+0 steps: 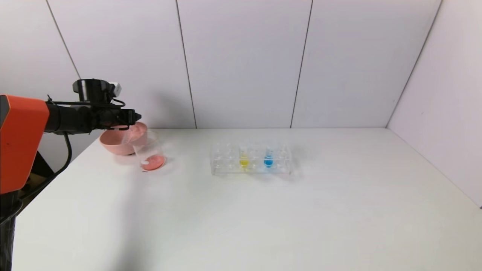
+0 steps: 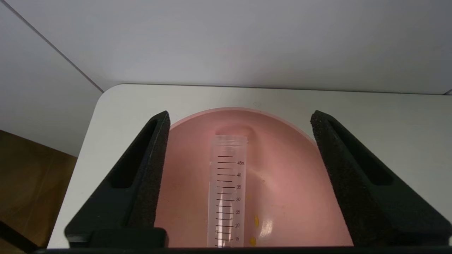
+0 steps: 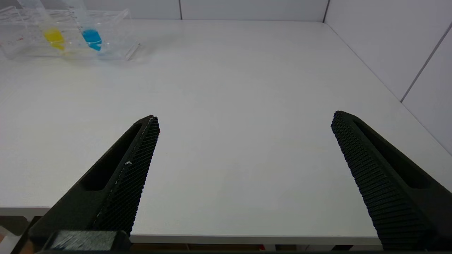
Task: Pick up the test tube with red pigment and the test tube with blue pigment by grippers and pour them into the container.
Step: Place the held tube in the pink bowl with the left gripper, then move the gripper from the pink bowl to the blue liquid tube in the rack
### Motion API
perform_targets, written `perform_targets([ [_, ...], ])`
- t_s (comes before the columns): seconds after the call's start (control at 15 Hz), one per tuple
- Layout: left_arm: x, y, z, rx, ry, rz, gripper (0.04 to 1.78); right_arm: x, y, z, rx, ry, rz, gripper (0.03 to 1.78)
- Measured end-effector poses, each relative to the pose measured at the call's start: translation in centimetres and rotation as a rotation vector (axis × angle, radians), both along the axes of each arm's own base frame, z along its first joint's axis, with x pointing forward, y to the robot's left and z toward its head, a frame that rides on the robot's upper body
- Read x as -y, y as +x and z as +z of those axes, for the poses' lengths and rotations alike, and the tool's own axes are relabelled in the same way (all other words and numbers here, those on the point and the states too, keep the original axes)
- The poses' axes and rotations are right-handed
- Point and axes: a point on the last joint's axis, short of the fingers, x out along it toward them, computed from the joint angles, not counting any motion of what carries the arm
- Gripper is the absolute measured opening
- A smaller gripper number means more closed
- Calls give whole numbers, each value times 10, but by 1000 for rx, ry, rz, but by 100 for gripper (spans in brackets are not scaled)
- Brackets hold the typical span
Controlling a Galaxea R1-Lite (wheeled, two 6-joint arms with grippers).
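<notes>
Over the pink bowl [image 2: 282, 169], the left hand [image 2: 240, 120] is hanging released, an emptied test tube [image 2: 226, 197] lying inside the bowl. Red liquid is sitting in the beaker [image 1: 150, 152]; the blue test tube [image 1: 268, 158] is standing in the rack [image 1: 226, 165]. Right hand [image 3: 243, 120] is hovering open above the table [image 3: 229, 88].

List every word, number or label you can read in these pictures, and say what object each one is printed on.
"45ml", "40", "35", "30", "25", "20", "15": graduation marks on the emptied test tube lying in the pink bowl, between the open fingers of the left gripper.
Tube rack, tubes with yellow liquid and blue liquid, beaker: any markings too small to read.
Table, walls: no text.
</notes>
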Motion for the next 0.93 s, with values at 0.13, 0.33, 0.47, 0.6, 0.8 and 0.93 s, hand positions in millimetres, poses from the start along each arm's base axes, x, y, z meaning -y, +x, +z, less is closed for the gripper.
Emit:
perform_targets([
  [0.13,1,-3,4,13,-3,-9,164,0,0,0,0,0,0,177],
  [0.33,3,-13,19,58,-13,-44,177,0,0,0,0,0,0,177],
  [0.47,5,-25,33,93,-15,-67,177,0,0,0,0,0,0,177],
  [0.6,7,-40,47,113,-13,-74,176,0,0,0,0,0,0,177],
  [0.8,17,-66,71,142,-7,-99,176,0,0,0,0,0,0,178],
  [0.93,28,-85,87,164,-1,-117,176,0,0,0,0,0,0,178],
])
